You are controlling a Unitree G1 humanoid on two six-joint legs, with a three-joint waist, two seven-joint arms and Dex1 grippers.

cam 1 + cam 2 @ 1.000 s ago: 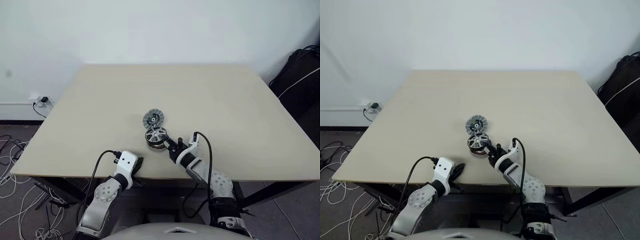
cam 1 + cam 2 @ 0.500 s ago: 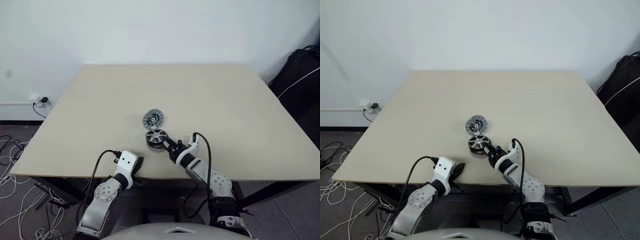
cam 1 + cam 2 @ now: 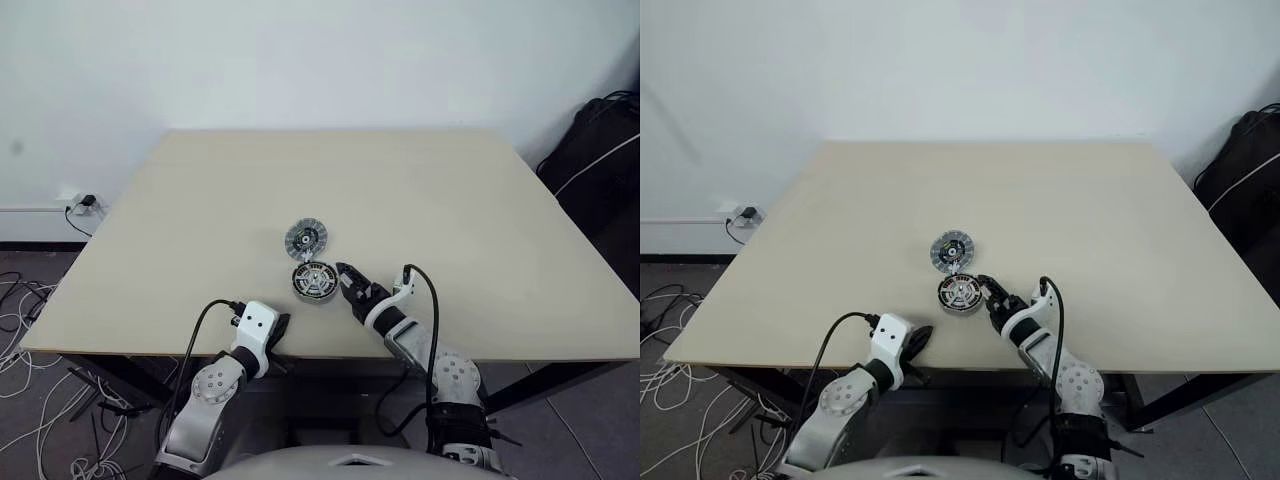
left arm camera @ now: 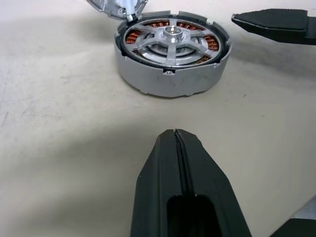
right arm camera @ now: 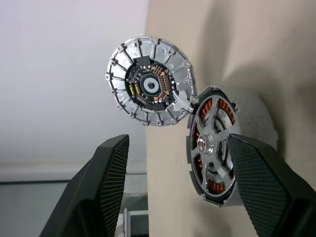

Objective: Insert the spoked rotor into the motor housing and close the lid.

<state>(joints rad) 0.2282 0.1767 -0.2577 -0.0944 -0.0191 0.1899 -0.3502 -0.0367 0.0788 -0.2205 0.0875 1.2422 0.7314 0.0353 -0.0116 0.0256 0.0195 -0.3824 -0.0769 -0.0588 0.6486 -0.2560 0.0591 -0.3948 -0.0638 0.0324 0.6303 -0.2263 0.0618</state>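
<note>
Sitting near the table's (image 3: 150, 220) front edge, the housing (image 3: 314, 281) already carries the rotor (image 4: 170, 39); the lid (image 3: 305, 238) lies touching behind, unfitted. Left wrist view: left gripper (image 4: 177, 143) pressed together. Right wrist view: right gripper (image 5: 182, 173) spread, empty.

The scene is evenly and softly lit — no harsh glare is seen on the pale table (image 3: 450, 200). A soft shadow is cast beside the motor housing (image 4: 170, 61) in the left wrist view. The near fingers (image 4: 185, 192) are rendered slightly blurred — the metal stays sharp.
</note>
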